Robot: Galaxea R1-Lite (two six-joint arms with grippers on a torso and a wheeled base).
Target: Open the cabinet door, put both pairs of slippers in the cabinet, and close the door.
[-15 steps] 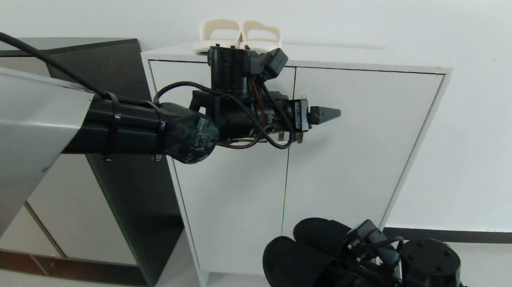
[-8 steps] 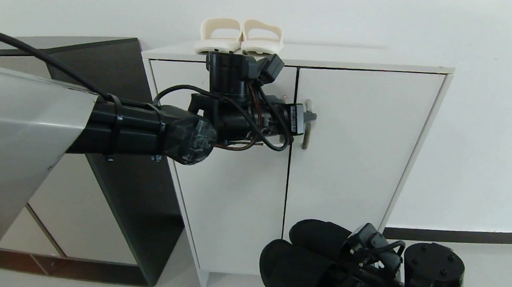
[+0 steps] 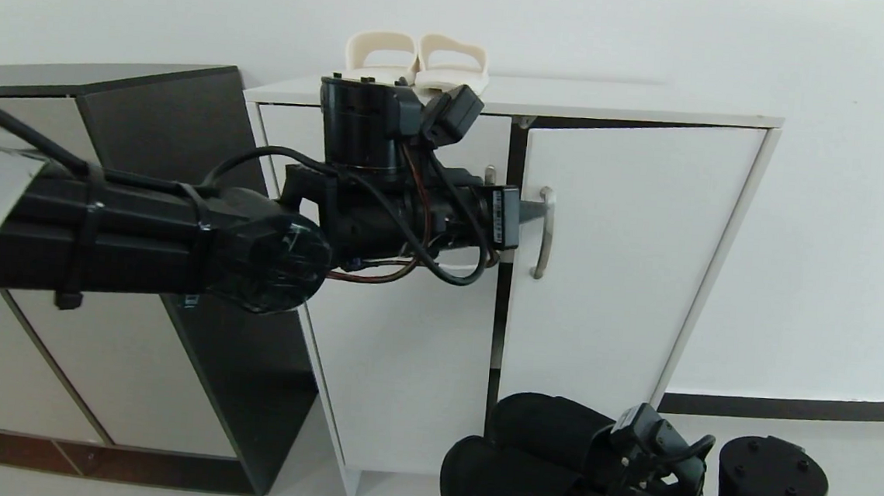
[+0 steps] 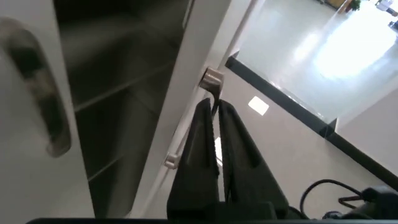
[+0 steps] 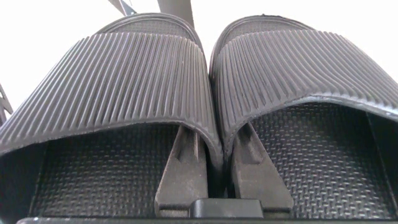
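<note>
White wall rises behind the white cabinet (image 3: 639, 104). My left gripper (image 3: 530, 206) has its fingers pinched together on the handle (image 3: 542, 239) of the right door (image 3: 620, 253), which stands ajar, with a dark gap just beside my fingertips. Above and behind those fingers, on the cabinet top, sit the beige slippers (image 3: 418, 58). My right gripper (image 5: 216, 135), low before the door, is clamped on the black slippers (image 5: 143, 81), one finger inside each strap, squeezing the inner walls together.
</note>
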